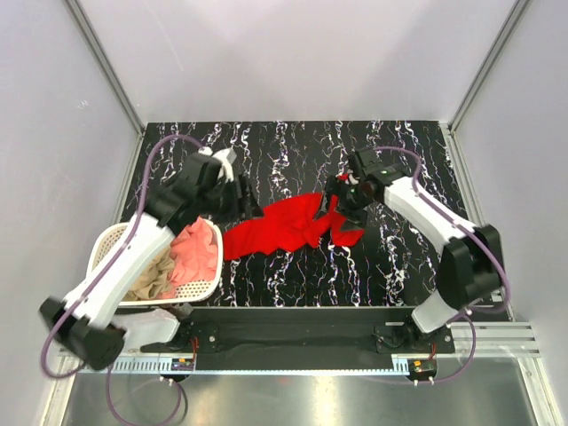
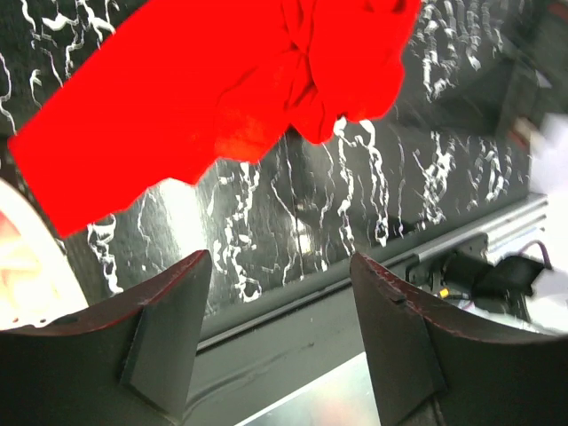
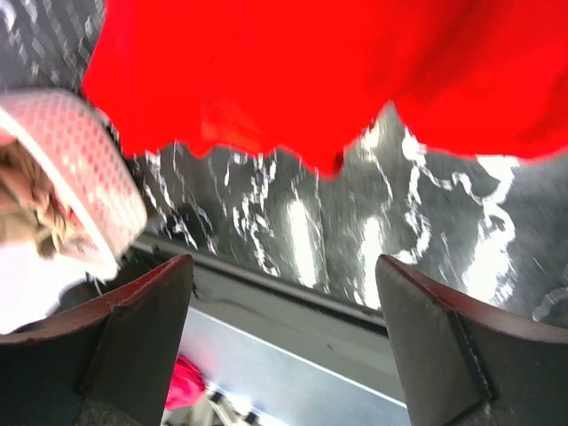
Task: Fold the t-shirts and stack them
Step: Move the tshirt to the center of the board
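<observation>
A crumpled red t-shirt point(image 1: 288, 226) lies on the black marbled table in the middle. It also fills the top of the left wrist view point(image 2: 222, 89) and of the right wrist view point(image 3: 311, 71). My left gripper point(image 1: 248, 197) hovers at the shirt's left end, open and empty point(image 2: 282, 266). My right gripper point(image 1: 342, 197) hovers over the shirt's right end, open and empty point(image 3: 284, 275). A pink t-shirt point(image 1: 197, 251) and a beige one point(image 1: 158, 275) lie in the white basket point(image 1: 191, 291).
The white basket stands at the table's left front, beside the left arm; its rim shows in the right wrist view point(image 3: 84, 160). The table's front edge with a metal rail point(image 1: 293, 319) runs below the shirt.
</observation>
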`<state>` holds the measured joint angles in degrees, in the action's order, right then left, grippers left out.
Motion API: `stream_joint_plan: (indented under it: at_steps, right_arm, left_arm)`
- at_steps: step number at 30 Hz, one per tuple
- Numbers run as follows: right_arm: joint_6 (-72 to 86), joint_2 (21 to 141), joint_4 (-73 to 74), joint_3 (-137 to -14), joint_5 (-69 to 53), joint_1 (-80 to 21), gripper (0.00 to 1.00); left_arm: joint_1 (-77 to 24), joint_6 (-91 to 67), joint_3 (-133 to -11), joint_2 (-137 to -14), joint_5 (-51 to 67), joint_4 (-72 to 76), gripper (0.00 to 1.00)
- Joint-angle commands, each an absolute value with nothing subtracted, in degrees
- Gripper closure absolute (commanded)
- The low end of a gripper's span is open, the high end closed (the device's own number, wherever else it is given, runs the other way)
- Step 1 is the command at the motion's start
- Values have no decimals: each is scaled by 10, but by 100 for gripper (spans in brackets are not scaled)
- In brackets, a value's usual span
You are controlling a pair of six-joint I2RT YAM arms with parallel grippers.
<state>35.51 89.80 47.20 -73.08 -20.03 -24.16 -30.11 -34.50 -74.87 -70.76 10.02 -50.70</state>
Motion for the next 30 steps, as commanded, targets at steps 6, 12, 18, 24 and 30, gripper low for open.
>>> stream_joint_plan:
  at_steps: [6,12,18,24,30]
  right_arm:
    - [448,1042,374,-774,-161,-252,13]
    - [438,1103,414,-852,-120,-249,91]
    - [411,1028,515,-842,-98,-194,100]
    - [313,923,555,-751,-153,-37,92]
    - [238,935,593,-772,-23,47,42]
  left_arm:
    - [-304,-362,-647,-588,109,-467,37]
    - [-304,-359,-634,-548,102,-490,40]
    - [-305,-330,-651,-586,106,-504,45]
    - [-331,-296,-684,-652,105,-494,40]
    - [-379,-284,-722,-751,89,-470,29]
